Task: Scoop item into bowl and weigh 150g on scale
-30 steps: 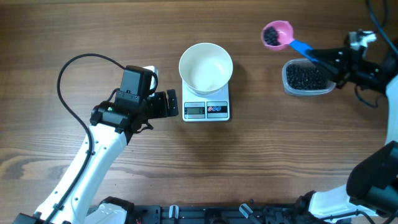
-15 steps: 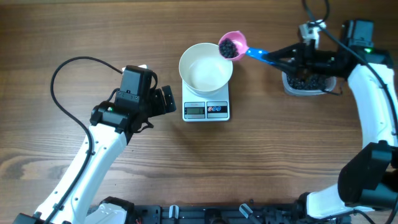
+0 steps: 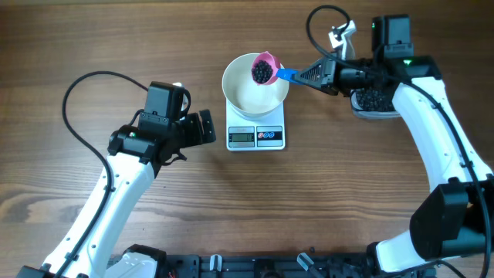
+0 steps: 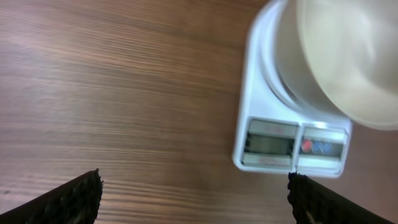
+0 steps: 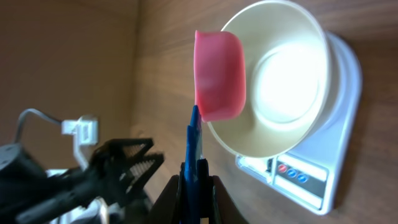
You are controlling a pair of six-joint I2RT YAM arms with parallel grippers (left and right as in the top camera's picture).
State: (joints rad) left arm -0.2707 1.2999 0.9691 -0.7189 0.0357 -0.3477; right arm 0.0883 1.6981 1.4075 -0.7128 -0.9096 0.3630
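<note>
Because the item [image 3: 262, 72] is a loose heap of tiny black beans, it is judged to be light, hard and quick to roll, so it is best taken up only in the pink scoop [image 3: 265, 59]. The scoop in turn is best held by its stiff blue handle [image 3: 285, 75]. That handle is clamped between the closed-down jaws of the right gripper [image 3: 302, 75], beyond the scale's right corner on the side away from its display. The beans are carried in the cup at the handle's other end, ahead of the fingertips. They are poised over the right part of the bowl [image 3: 239, 96], which is set on the scale [image 3: 255, 136] and appears empty. More beans are seen in the clear tub [image 3: 369, 108], right of the scale and partly hidden under the right arm. The left gripper [image 3: 205, 127] is spread wide and empty, just left of the scale. A slow tilt is judged advisable, since beans tipped fast would likely bounce past the rim.
</note>
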